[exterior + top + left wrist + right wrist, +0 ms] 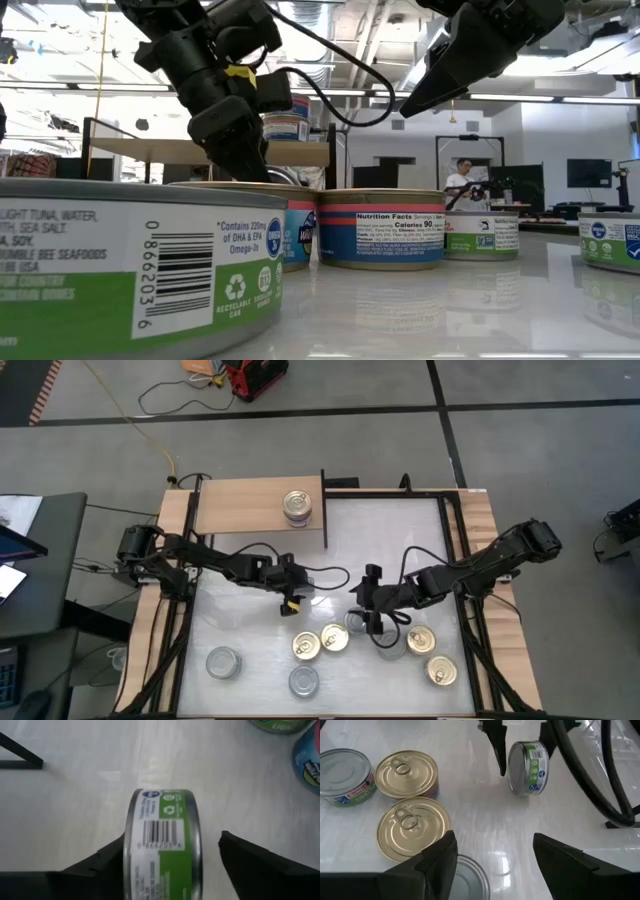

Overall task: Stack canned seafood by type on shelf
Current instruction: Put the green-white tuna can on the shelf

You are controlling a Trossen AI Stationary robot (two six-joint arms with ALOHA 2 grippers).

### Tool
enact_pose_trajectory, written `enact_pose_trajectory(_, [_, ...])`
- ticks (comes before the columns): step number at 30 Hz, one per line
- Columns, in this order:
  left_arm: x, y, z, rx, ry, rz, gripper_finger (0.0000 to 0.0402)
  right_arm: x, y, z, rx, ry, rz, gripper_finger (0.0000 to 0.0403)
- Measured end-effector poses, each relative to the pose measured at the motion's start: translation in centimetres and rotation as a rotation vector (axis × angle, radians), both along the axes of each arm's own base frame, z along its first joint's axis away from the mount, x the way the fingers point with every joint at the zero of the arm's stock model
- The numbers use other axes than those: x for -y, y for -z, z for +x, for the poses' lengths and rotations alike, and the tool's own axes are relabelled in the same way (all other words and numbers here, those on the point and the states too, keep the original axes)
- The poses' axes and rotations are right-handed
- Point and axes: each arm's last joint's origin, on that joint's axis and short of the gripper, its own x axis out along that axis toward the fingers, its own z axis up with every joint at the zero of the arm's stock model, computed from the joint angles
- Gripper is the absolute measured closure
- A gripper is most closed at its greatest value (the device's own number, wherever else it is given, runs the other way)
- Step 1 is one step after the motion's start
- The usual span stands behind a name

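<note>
A green-labelled tin (pixel 162 845) stands on its rim on the white table (pixel 250 630), flat ends sideways. My left gripper (pixel 170 862) is open, slanting down, with one finger on each side of that tin (pixel 527 761). One finger is close to the silver lid and the other stands clearly apart. My right gripper (pixel 492 865) hovers open above a silver-lidded tin (pixel 470 880), holding nothing. The shelf (pixel 245 508) lies at the far left with two tins (pixel 297 507) stacked beside its dark upright panel (pixel 323 510).
Gold-lidded tins (pixel 305 646) (pixel 334 637) (pixel 441 671) and silver-lidded ones (pixel 224 662) (pixel 303 681) lie flat near the table's front. Another tin (pixel 420 640) sits by my right gripper. Bare table lies between the arms and the shelf.
</note>
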Motion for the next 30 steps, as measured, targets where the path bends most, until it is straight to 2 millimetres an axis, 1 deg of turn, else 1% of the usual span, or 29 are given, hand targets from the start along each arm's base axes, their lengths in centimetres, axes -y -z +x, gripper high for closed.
enact_pose_trajectory(8, [1.6,-0.9,-1.0,-0.03,0.021,0.159,0.0265,0.7,-0.1,0.3,0.021,0.031,0.007,0.0117])
enact_pose_trajectory(9, [1.7,-1.1,-1.2,-0.034,0.027,0.176,0.0272,0.6,-0.2,0.3,0.024,0.033,0.01,0.0117])
enact_pose_trajectory(13, [2.3,-2.2,-1.6,0.001,0.046,0.22,0.0272,0.6,-0.2,0.3,0.027,0.033,0.012,0.0117])
enact_pose_trajectory(16, [2.8,-3.6,-2.5,0.031,0.046,0.253,0.0272,0.6,-0.2,0.4,0.029,0.037,0.017,0.0117])
enact_pose_trajectory(20, [3.3,-6.9,-5.2,0.072,0.008,0.331,0.0272,0.6,-0.2,0.3,0.025,0.038,0.019,0.0117])
enact_pose_trajectory(23, [3.5,-9.4,-7.7,0.116,-0.058,0.452,0.0272,0.6,-0.2,0.4,0.033,0.038,0.021,0.0117])
enact_pose_trajectory(26, [3.1,-10.8,-10.0,0.106,-0.153,0.623,0.0272,0.8,-0.4,0.6,0.058,0.046,0.017,0.0117])
enact_pose_trajectory(30, [1.9,-11.7,-12.1,0.053,-0.294,0.819,0.0262,0.9,-0.6,0.8,0.085,0.048,0.003,0.0117])
